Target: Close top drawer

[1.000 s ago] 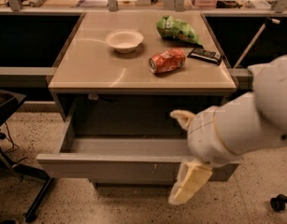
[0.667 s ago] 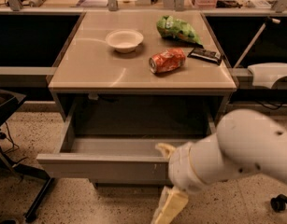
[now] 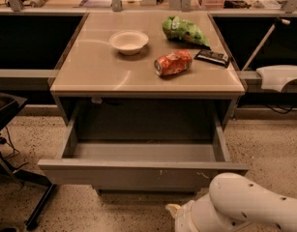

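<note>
Top drawer (image 3: 138,174) stands pulled well out from under the desk (image 3: 90,76), its flat grey front facing the camera and spanning the desk's width. We note small pale scratches on that front, right of centre. The drawer's side walls run back to the desk frame, and its grey floor is in view.

On the desk top we record a pale bowl (image 3: 129,42) left of centre, a crushed orange can (image 3: 173,63) lying on its side, a green bag (image 3: 183,31) behind the can, and a dark flat packet (image 3: 212,57) just right of it.

The gripper (image 3: 174,209) sits at the bottom edge, below the drawer front and apart from it, on the white arm (image 3: 249,207). Only a pale tip shows; we cannot tell whether it is spread or closed.
</note>
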{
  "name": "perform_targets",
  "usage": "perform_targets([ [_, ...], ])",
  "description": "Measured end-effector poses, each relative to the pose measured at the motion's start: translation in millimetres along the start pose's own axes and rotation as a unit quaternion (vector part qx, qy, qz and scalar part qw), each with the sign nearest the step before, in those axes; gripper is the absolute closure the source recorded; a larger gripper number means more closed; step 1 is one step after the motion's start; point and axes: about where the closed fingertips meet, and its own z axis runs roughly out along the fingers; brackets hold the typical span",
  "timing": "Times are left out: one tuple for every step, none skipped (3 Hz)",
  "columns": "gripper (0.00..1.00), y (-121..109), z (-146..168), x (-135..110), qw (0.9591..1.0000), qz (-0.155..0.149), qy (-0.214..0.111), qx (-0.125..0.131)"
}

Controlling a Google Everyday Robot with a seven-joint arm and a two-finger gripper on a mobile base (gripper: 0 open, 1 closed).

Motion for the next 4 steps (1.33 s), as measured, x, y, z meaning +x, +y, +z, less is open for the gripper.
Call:
perform_targets([
  [0.00,-23,15,18,0.9980,0.055,-0.006,0.030],
  [0.00,-63,-5,23,0.9906,0.095,-0.023,0.096],
  [0.00,-94,-47,32,0.9776,0.123,-0.039,0.167],
  [0.00,-116,-68,36,0.9703,0.134,-0.041,0.197],
])
